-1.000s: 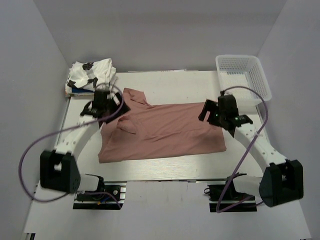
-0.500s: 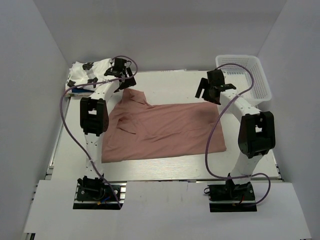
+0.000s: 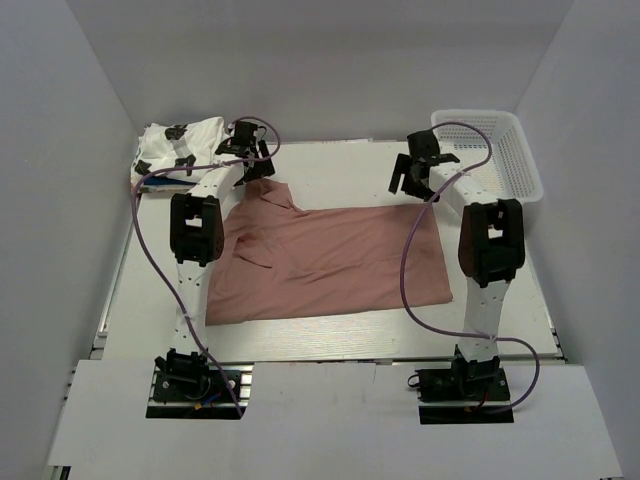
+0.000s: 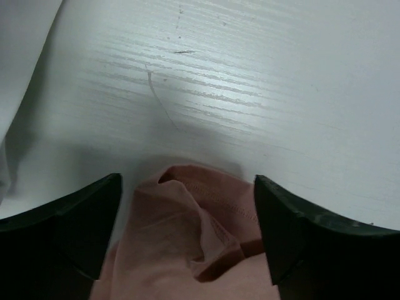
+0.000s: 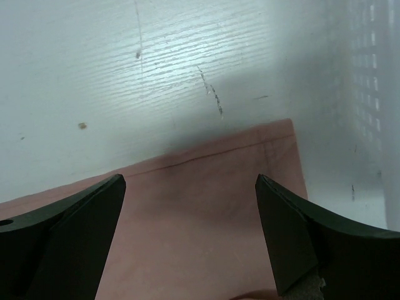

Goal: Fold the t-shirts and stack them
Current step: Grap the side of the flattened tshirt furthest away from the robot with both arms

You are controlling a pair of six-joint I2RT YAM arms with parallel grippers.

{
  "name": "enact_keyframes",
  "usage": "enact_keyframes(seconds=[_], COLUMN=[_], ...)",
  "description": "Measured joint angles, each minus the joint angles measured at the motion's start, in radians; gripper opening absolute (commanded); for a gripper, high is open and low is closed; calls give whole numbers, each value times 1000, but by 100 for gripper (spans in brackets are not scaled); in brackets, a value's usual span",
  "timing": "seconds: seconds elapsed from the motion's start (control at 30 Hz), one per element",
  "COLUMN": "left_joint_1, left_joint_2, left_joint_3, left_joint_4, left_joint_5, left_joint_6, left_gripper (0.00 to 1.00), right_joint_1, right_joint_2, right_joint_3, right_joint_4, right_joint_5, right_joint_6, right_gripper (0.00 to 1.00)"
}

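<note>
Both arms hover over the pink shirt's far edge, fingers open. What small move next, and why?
Probably lower both and pinch the far edge: the left gripper is open above the collar end, the right gripper open above the far right corner, and the pink shirt lies spread out flat.

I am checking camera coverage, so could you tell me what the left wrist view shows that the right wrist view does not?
Only the left wrist: the pink shirt's bunched, folded end and the white shirt at left. Only the right wrist: the pink shirt's flat hemmed corner and the basket. Both: the table, with the left claw and right claw each open over pink cloth.
</note>
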Motion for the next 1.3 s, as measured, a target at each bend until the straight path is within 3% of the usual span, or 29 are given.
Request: enact_keyframes(seconds=[0.17, 0.2, 0.27, 0.3, 0.37, 0.4, 0.73, 0.97, 1.0, 1.07, 1.3], left_joint_1=[1, 1, 6, 7, 8, 9, 11, 13, 13, 13, 13], left_joint_2=[30, 32, 40, 45, 55, 58, -5, -67, -72, -81, -203], left_joint_3=[12, 16, 20, 26, 34, 36, -97, -202, -211, -229, -409], left_joint_4=[23, 29, 37, 42, 52, 58, 159, 195, 196, 209, 257], left_joint_5=[8, 16, 23, 25, 35, 42, 60, 70, 72, 74, 92], left_joint_6=[9, 10, 10, 9, 3, 4, 23, 41, 47, 55, 68], left_gripper=[66, 56, 44, 36, 6, 0, 0, 0, 0, 0, 0], right_joint_1=[0, 0, 0, 0, 0, 0, 2, 3, 3, 3, 10], right_joint_2=[94, 106, 131, 143, 162, 165, 182, 188, 188, 187, 155], right_joint_3=[48, 49, 55, 60, 73, 81, 106, 106, 106, 102, 51], right_joint_4=[-41, -46, -61, -66, -69, -70, -84, -85, -87, -85, -56], right_joint_5=[22, 29, 47, 54, 68, 76, 112, 137, 139, 143, 145], right_joint_6=[-6, -3, 10, 22, 46, 55, 155, 200, 203, 208, 194], right_gripper=[90, 90, 90, 90, 90, 90, 89, 56, 46, 35, 22])
